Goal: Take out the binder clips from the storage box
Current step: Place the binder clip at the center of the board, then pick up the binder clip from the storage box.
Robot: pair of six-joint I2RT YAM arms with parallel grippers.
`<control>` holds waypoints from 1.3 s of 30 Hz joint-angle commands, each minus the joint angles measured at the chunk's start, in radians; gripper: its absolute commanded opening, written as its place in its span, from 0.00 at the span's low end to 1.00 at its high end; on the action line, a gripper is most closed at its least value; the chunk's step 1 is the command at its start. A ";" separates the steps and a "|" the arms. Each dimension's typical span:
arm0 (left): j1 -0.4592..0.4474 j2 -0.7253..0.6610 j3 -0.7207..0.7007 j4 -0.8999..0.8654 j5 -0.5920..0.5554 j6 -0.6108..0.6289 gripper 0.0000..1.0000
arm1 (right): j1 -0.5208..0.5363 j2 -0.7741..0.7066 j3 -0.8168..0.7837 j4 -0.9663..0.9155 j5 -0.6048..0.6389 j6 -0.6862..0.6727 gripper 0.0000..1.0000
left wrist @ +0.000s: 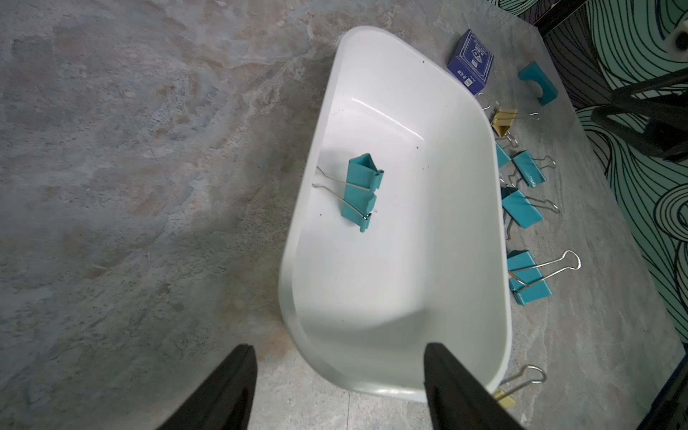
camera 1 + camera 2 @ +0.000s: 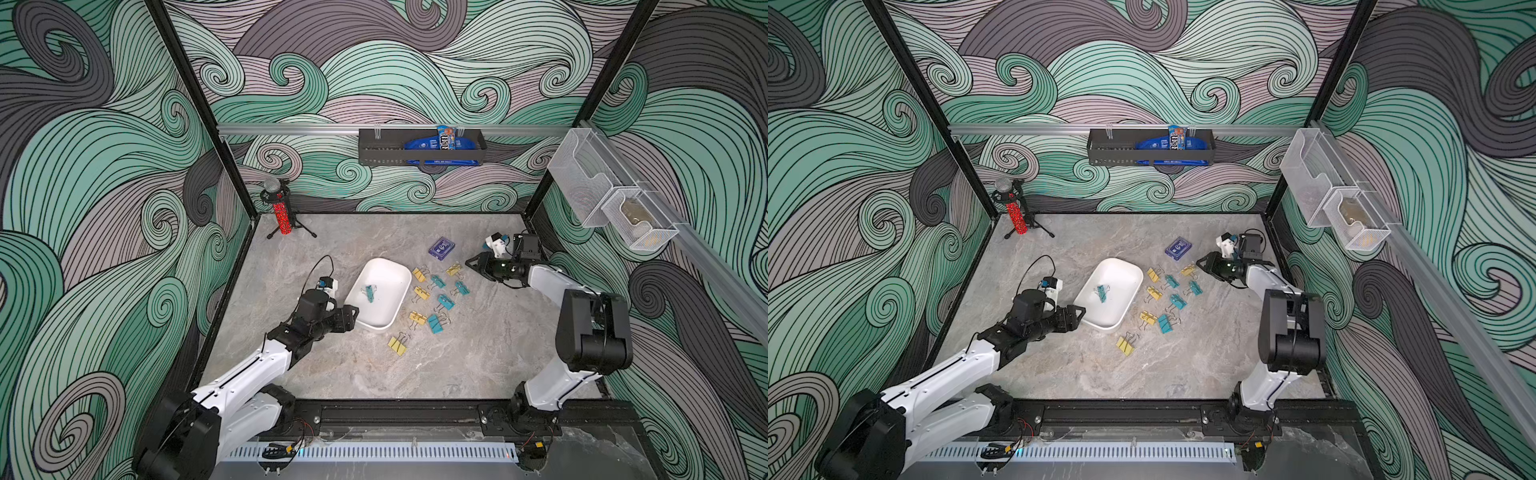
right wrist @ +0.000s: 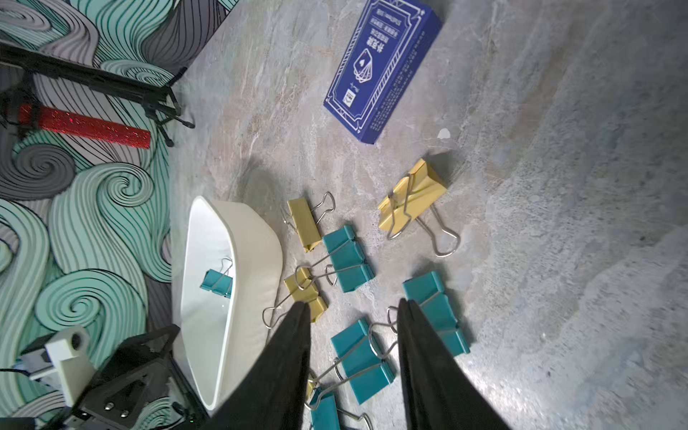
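Note:
The white storage box [image 2: 386,272] [image 2: 1121,270] lies mid-table, and one teal binder clip [image 2: 369,292] [image 1: 363,193] [image 3: 216,283] rests inside it. Several yellow and teal binder clips [image 2: 435,323] [image 3: 348,260] are spread on the table just right of the box. My left gripper [image 2: 353,318] [image 1: 339,346] is open and straddles the box's near left corner, one finger outside and one over the inside. Open too, my right gripper [image 2: 471,262] [image 3: 353,302] hovers over the far end of the spread clips, beside a yellow clip [image 2: 454,269] [image 3: 411,193], with nothing between its fingers.
A dark-blue card box [image 2: 441,248] [image 3: 383,70] lies behind the clips. A curved teal piece [image 1: 538,82] sits near it. A red microphone on a tripod [image 2: 282,216] stands at the back left corner. A black basket [image 2: 419,147] and mesh baskets [image 2: 611,199] hang on the walls.

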 commanded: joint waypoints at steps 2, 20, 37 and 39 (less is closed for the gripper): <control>-0.003 0.013 0.035 -0.019 -0.012 0.029 0.73 | 0.135 -0.104 0.006 -0.076 0.094 -0.136 0.41; -0.003 0.046 0.002 -0.008 -0.046 -0.027 0.69 | 0.580 0.104 0.222 -0.133 0.168 -0.586 0.45; -0.004 0.080 -0.010 0.037 -0.010 -0.034 0.69 | 0.772 0.354 0.450 -0.247 0.370 -0.817 0.49; -0.006 0.082 -0.011 0.044 -0.006 -0.034 0.69 | 0.782 0.371 0.462 -0.247 0.389 -0.832 0.49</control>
